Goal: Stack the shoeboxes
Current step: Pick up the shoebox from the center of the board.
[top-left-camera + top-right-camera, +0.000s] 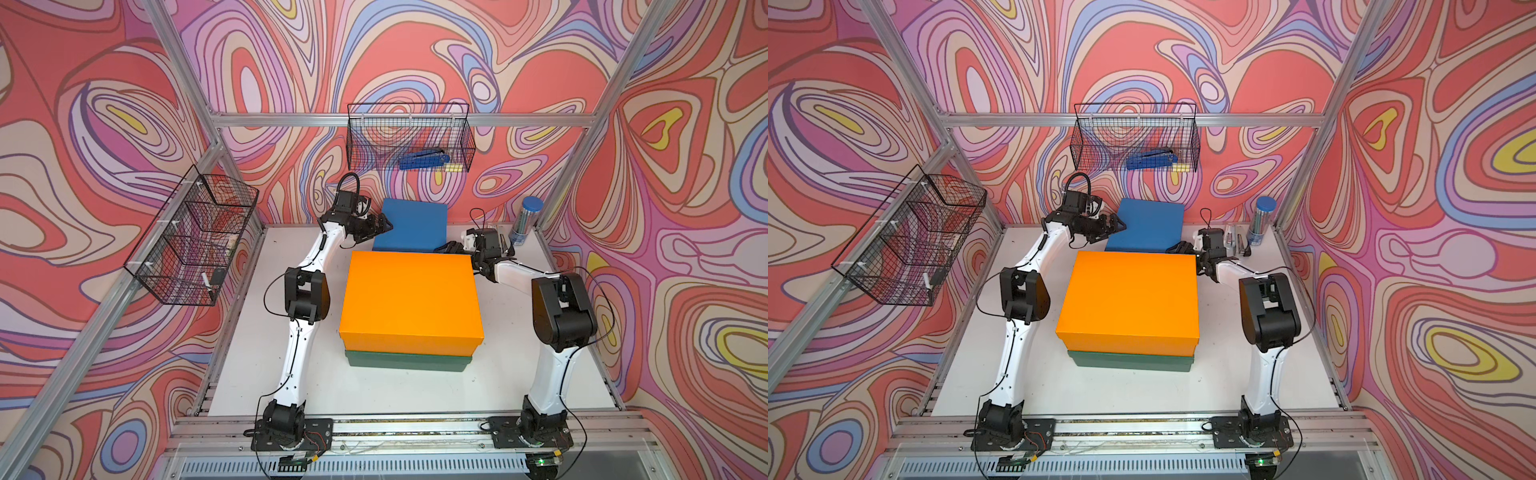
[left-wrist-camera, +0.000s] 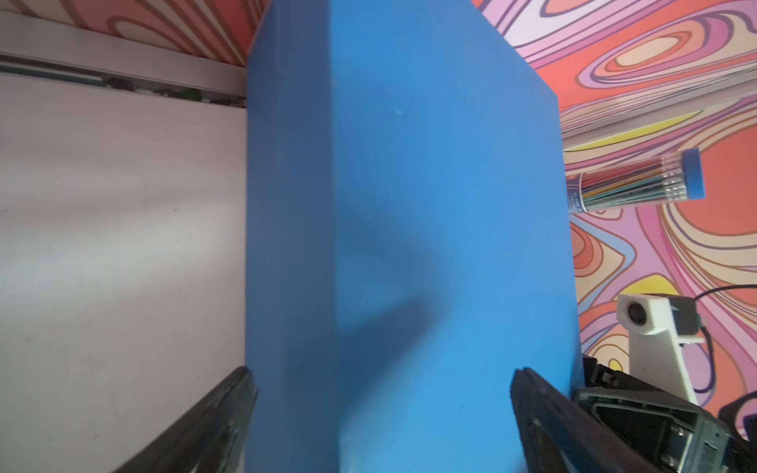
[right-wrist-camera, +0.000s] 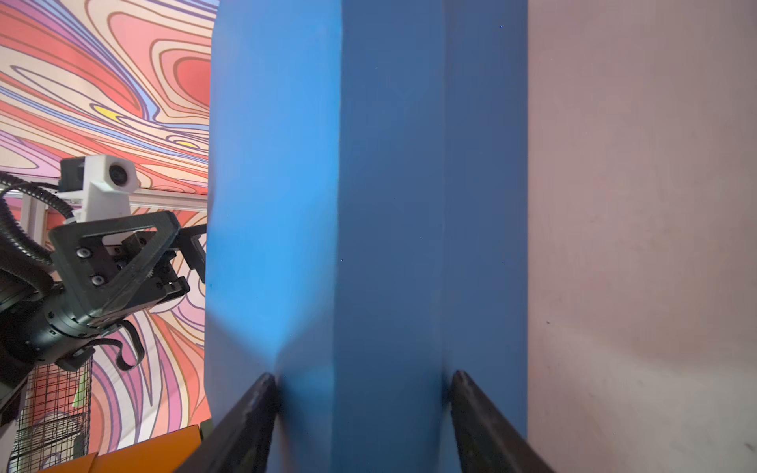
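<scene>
The right gripper [image 3: 362, 374] is opening around an edge of the blue shoebox [image 1: 415, 224]; the left gripper [image 2: 381, 368] straddles it wide.

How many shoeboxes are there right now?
3: the orange shoebox sits stacked on the green shoebox in the middle; the blue shoebox is behind them. None looks hidden.

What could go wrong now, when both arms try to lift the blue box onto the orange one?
The right gripper could pinch only the lid rim of the blue shoebox, so the lid may lift off alone or dent.
The pencil tube stands close to that gripper, at the back of the table. A swing of the arm could knock it over.
</scene>
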`<state>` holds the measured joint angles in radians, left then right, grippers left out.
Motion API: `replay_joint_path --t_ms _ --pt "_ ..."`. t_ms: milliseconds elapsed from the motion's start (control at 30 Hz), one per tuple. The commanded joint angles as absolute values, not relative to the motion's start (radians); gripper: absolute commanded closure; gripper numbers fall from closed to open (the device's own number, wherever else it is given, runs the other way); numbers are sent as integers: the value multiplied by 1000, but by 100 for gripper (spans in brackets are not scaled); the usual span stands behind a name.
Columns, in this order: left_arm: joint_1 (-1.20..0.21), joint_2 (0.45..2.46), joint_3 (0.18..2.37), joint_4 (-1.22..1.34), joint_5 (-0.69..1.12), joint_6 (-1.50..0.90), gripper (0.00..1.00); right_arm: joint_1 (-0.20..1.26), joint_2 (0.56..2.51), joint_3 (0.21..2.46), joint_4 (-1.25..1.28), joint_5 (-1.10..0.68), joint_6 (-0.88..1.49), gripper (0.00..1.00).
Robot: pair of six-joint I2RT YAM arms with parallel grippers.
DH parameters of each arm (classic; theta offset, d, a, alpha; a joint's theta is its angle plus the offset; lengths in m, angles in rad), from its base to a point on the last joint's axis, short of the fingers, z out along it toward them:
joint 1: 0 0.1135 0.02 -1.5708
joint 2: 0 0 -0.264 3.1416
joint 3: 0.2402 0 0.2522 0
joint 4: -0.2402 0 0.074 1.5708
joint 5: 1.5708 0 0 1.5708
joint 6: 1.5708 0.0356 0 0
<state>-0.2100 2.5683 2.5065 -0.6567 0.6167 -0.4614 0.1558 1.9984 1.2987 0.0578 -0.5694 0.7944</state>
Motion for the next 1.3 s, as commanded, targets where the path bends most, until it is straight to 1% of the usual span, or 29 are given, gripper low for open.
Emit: replay_joint_path --t_ms 0,133,400,567,733,900,1067,1267 --pt "-213 2581 2516 -624 643 -461 0 166 1988 1251 22 -548 788 24" --pt "-206 2569 2516 -653 624 -433 0 116 1937 1239 29 -507 769 13" --pt "-181 2527 2484 -643 621 -450 0 60 1973 1380 -33 -515 690 2" --pt "-164 2496 2431 -614 601 -481 0 59 2083 1515 -24 -534 712 2" --pt "-143 2455 2332 -530 625 -555 0 60 2216 1634 -45 -540 739 2" --pt "-143 2467 2323 -546 636 -580 0 82 2314 1709 -67 -552 745 2" --pt "-148 2481 2312 -546 654 -594 0 105 2368 1766 -77 -573 752 2" --pt "-157 2494 2322 -516 675 -630 0 121 2379 1780 -60 -599 777 2"
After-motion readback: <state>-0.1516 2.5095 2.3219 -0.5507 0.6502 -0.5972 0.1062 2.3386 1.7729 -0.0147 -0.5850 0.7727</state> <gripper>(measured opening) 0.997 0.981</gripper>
